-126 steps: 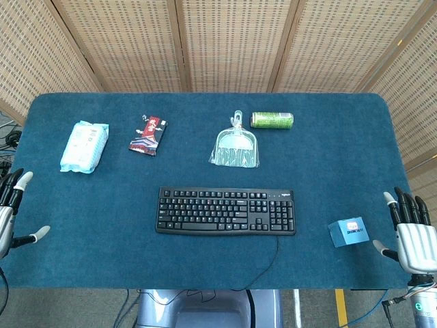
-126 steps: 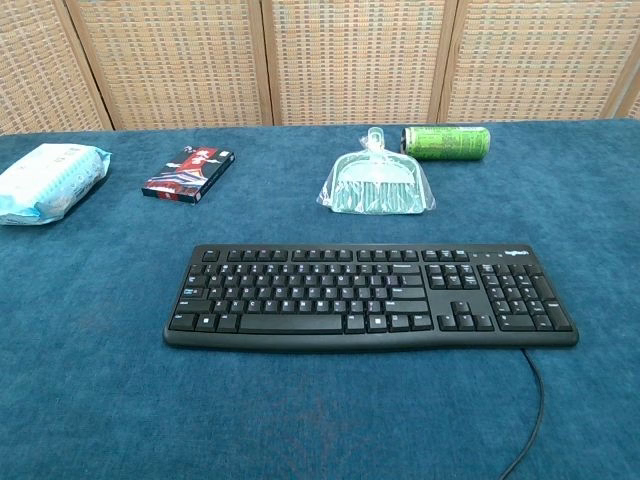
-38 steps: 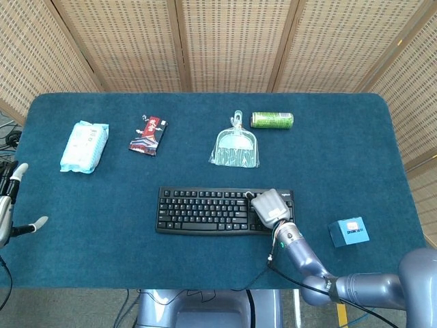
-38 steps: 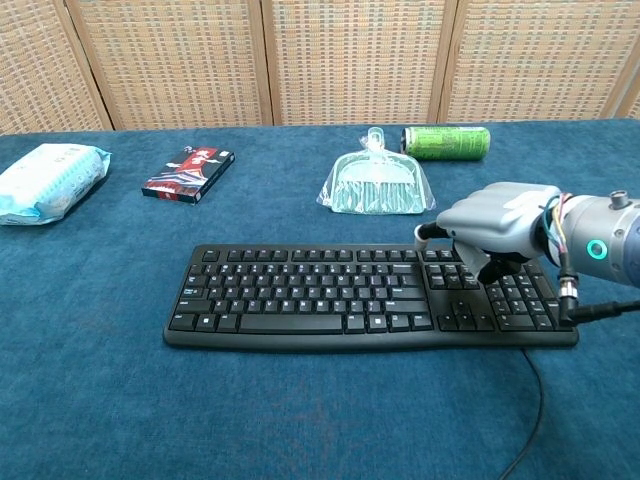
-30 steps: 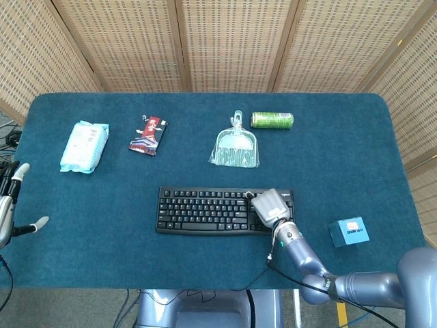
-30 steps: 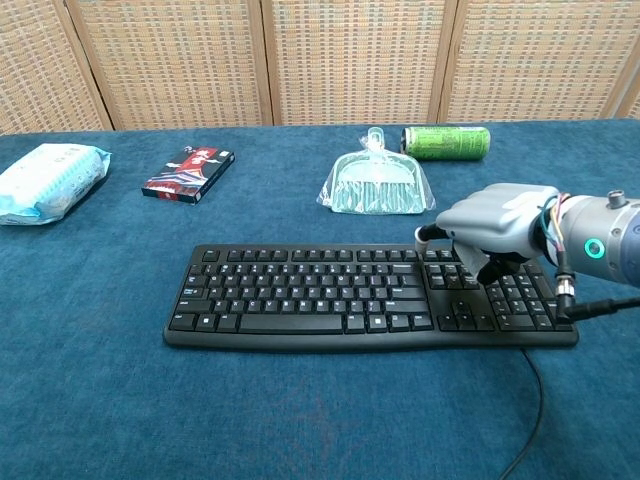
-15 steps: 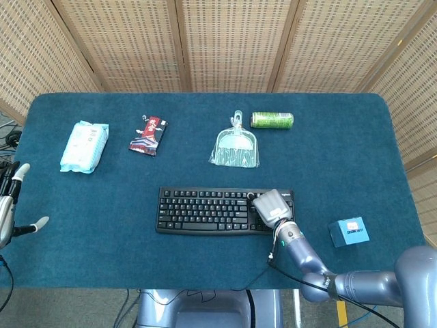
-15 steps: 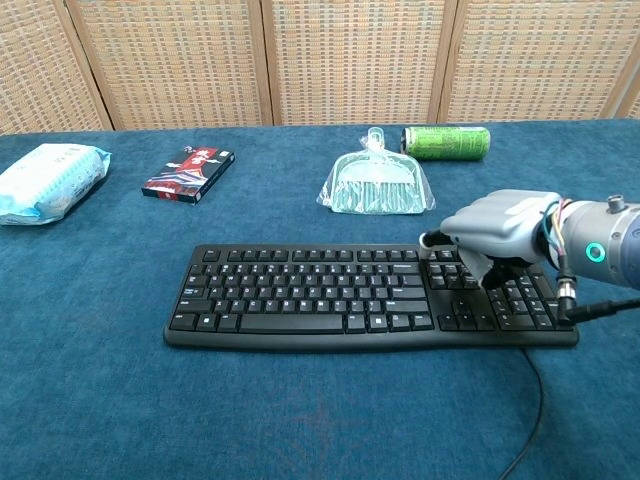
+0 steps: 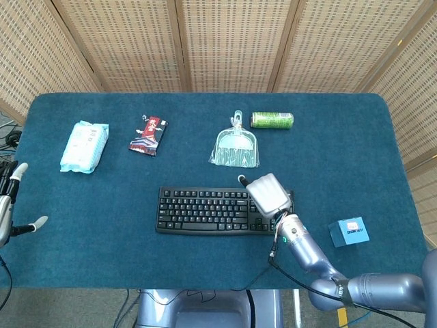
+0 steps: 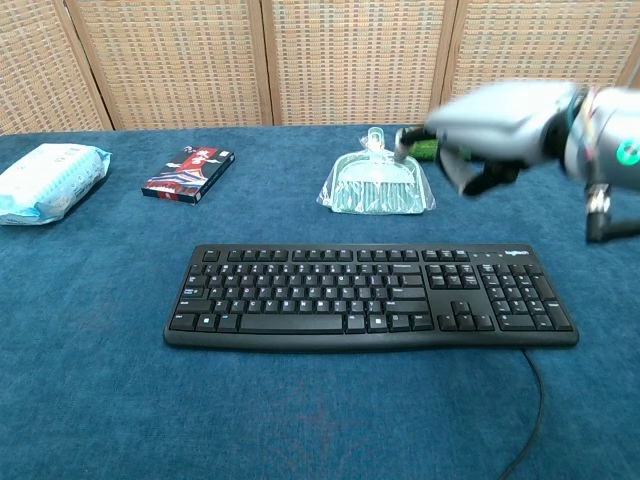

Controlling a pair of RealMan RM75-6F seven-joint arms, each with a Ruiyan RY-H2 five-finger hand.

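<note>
A black keyboard (image 9: pixel 212 210) (image 10: pixel 370 295) lies at the middle front of the blue table (image 9: pixel 341 164). My right hand (image 9: pixel 268 193) (image 10: pixel 495 125) hovers above the keyboard's right end, lifted off the keys and blurred in the chest view. Its fingers curl under the palm with nothing in them, and one fingertip pokes out toward the dustpan. My left hand (image 9: pixel 8 205) hangs off the table's left edge with its fingers spread, holding nothing and touching nothing.
A clear green dustpan set (image 9: pixel 235 147) (image 10: pixel 376 190) and a lying green can (image 9: pixel 272 120) sit behind the keyboard. A wipes pack (image 9: pixel 85 145) (image 10: pixel 45 180) and a red packet (image 9: pixel 148 134) (image 10: pixel 189 172) lie far left. A small blue box (image 9: pixel 348 231) stands front right.
My right hand came in from the table's right edge, rested on the keyboard's right-hand keys, and has now risen off them and shifted back. The left hand barely moved.
</note>
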